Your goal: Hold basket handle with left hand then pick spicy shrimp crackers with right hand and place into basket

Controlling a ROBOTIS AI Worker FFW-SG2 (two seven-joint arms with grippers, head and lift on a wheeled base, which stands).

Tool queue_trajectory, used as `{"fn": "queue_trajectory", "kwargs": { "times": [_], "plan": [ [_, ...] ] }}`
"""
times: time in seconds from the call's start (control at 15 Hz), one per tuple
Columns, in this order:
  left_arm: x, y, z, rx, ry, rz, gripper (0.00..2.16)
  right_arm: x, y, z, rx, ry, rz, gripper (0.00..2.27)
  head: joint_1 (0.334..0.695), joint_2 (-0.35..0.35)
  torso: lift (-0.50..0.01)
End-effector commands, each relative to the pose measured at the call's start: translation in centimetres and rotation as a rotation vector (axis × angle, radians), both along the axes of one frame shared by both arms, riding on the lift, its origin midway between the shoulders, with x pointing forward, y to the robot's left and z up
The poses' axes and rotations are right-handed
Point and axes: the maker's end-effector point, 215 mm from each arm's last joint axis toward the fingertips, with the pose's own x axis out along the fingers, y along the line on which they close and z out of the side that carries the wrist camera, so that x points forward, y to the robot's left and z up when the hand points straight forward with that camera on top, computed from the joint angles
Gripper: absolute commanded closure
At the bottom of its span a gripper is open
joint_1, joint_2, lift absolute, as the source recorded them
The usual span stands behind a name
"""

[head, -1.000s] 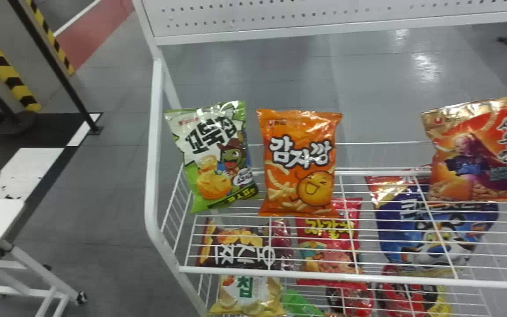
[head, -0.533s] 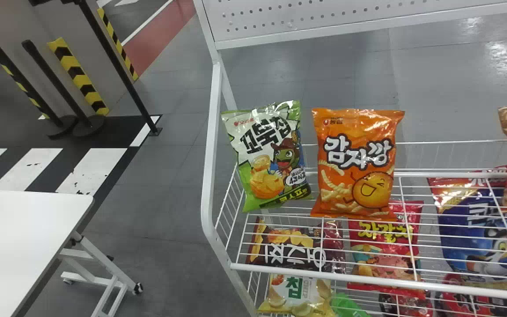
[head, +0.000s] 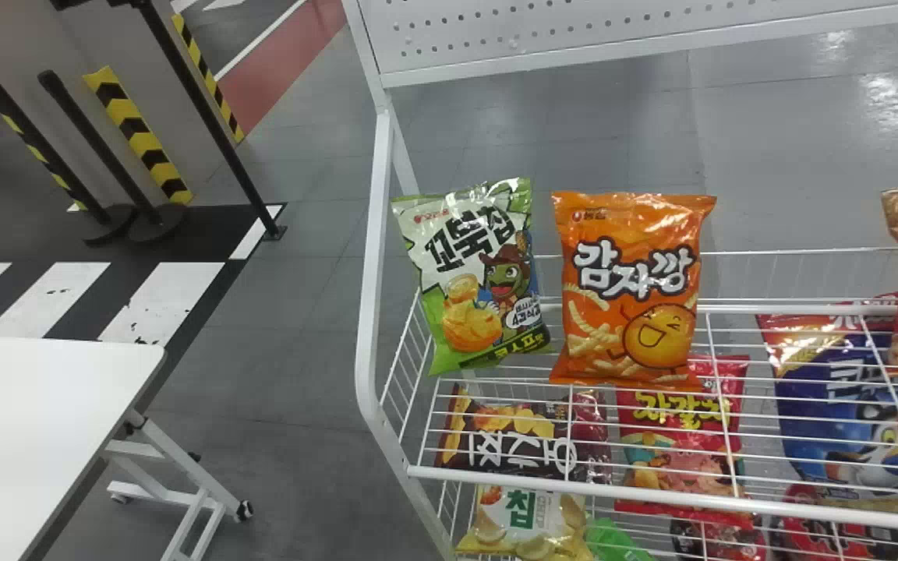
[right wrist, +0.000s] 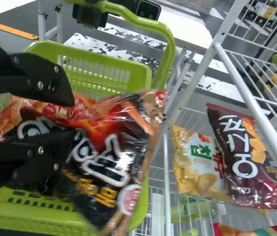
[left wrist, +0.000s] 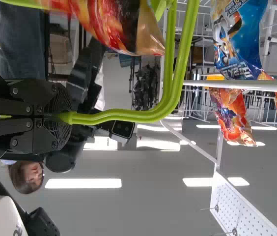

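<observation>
Head view: white wire rack (head: 372,312) takes the centre and right of the frame, perforated panel (head: 613,27) along its upper part. White table (head: 44,413) lower left, striped barrier (head: 141,136) upper left.

Green basket (right wrist: 104,54) is under my right gripper (right wrist: 73,118), per right wrist view, beside the rack.

Blue packet (head: 846,428) is lower right of the head frame, behind rack wires. Orange packet (head: 628,288) sits right of centre, near upright, and green-and-white packet (head: 468,273) just left of it, top leaning toward frame left. Brown packet (head: 507,436) lies below those two.

Spicy shrimp crackers (right wrist: 104,142) are over the basket opening. Long axis runs roughly along my right fingers, out past the tips; crimped far end points away from me toward the rack side and overlaps the basket rim in view. Printed face toward my wrist camera. Can't tell if the pack rests on anything in the basket.

Right arm: hand above the basket, fingers reaching out over it. Fingers stand apart, pack showing in the gap; contact unclear.

Left arm: left gripper (left wrist: 66,118) is clamped on the basket handle (left wrist: 128,116), fingers nearly together. Handle comes out in line with the fingers, then bends sharply away.
</observation>
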Motion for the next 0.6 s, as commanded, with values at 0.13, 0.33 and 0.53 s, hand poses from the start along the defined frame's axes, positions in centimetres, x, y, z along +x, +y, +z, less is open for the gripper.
{"fn": "queue_trajectory", "kwargs": {
  "times": [0.13, 0.33, 0.53],
  "plan": [
    [-0.1, 0.1, 0.3, -0.014, -0.001, 0.003, 2.14, 4.3, -1.5, 2.7, 0.013, -0.166, -0.075, 0.07, 0.695, 0.350, -0.010],
    [-0.1, 0.1, 0.2, -0.014, 0.000, 0.004, 2.14, 6.1, -3.9, 5.0, -0.007, -0.239, -0.124, 0.08, 0.695, 0.350, -0.010],
    [0.0, 0.3, 0.2, -0.012, 0.002, 0.009, 2.14, 7.9, -6.6, 8.0, -0.029, -0.347, -0.186, 0.09, 0.695, 0.313, -0.010]
  ]
}}
